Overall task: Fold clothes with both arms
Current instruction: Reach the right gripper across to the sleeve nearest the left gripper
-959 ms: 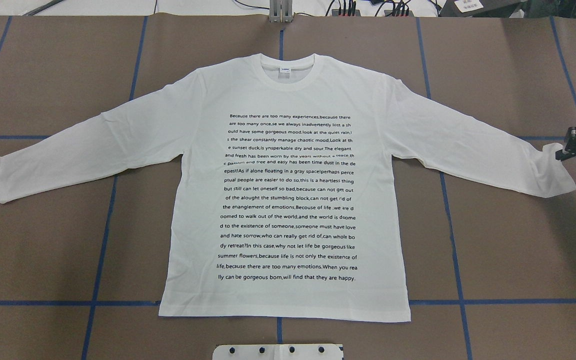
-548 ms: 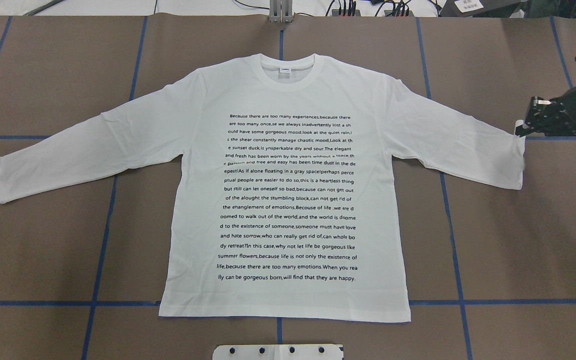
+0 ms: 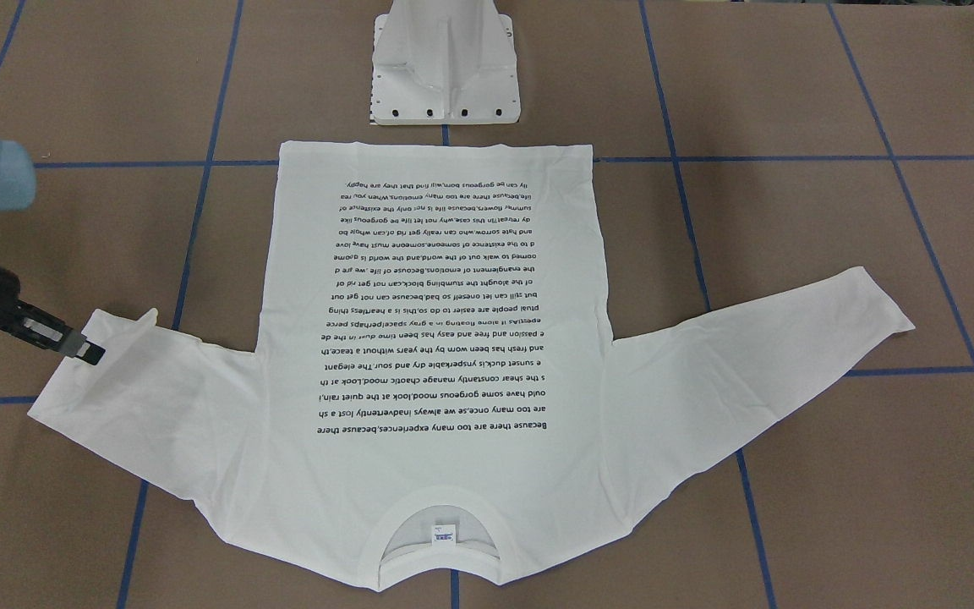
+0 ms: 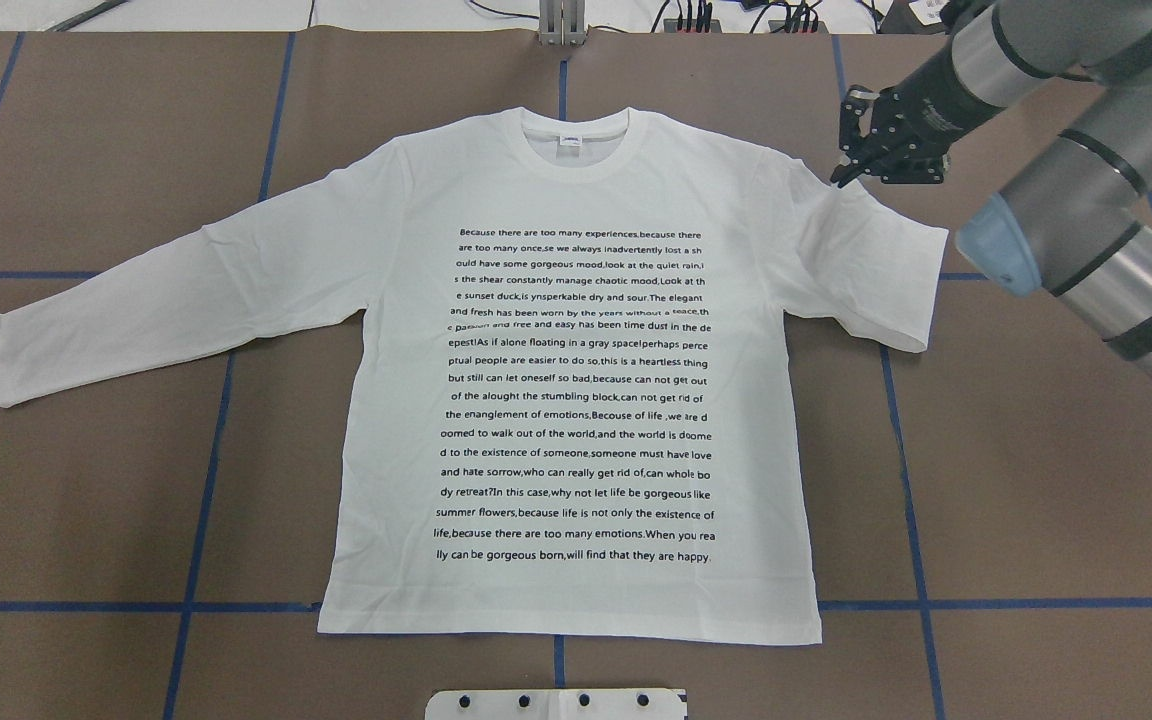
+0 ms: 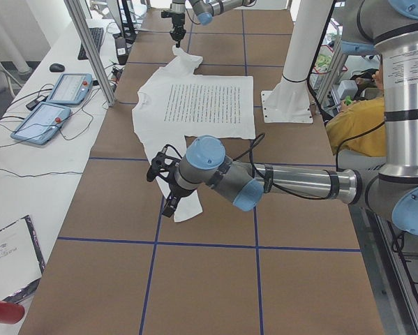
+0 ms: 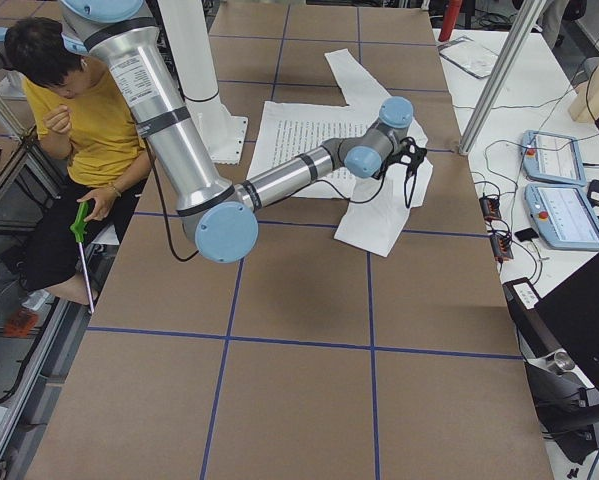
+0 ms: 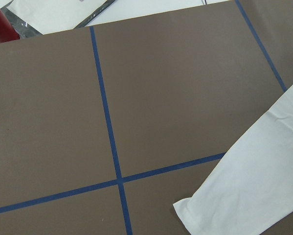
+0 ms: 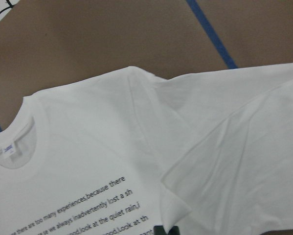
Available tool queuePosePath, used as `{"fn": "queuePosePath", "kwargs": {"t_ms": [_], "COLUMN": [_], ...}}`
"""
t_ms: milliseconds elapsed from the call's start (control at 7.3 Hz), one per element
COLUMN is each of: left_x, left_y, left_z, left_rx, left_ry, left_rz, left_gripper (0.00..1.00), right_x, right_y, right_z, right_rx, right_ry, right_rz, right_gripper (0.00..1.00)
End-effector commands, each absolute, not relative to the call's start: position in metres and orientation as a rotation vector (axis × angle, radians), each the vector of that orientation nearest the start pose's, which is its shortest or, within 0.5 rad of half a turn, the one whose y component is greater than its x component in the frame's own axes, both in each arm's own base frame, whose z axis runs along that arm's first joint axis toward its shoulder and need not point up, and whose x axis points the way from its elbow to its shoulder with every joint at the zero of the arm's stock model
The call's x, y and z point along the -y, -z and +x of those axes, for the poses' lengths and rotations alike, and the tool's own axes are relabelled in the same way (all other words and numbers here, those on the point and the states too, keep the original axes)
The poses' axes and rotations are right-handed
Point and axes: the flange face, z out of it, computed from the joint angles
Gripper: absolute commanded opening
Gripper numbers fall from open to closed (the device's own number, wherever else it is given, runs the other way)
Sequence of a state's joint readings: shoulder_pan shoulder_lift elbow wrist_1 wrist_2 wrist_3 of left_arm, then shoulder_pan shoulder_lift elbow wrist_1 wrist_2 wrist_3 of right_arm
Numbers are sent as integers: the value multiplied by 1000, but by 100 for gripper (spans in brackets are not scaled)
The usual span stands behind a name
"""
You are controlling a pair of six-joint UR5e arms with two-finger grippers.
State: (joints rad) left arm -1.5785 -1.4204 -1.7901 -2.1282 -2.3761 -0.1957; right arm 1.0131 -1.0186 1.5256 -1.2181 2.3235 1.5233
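White T-shirt (image 4: 576,200), one; two sleeves (image 4: 136,300), one seemingly pinched by right jaws.

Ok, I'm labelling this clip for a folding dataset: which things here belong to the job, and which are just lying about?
Job:
- white long-sleeved T-shirt
- right hand, pinching its folded-over sleeve
- left hand, above the other sleeve's cuff

Lying about:
- teach pendants on the side bench
- keyboard
- computer mouse
- white pedestal base
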Motion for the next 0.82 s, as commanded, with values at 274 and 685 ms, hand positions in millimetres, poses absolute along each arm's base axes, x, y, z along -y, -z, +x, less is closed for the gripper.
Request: {"fn": "queuePosePath", "kwargs": {"t_ms": [274, 685], "left_x": [449, 449], "left_y": [-557, -558], "left_z": [-65, -64], "left_rx": [-829, -830], "left_ry": [-66, -66], "left_rz": [513, 511], "left_gripper": [100, 100], "right_x": [611, 577], "right_y": [-107, -63], "right_z": [-473, -524], "right_rx": [1112, 1138], "right_ry": [-678, -639], "right_rz": [-102, -69], "right_gripper": [0, 0]}}
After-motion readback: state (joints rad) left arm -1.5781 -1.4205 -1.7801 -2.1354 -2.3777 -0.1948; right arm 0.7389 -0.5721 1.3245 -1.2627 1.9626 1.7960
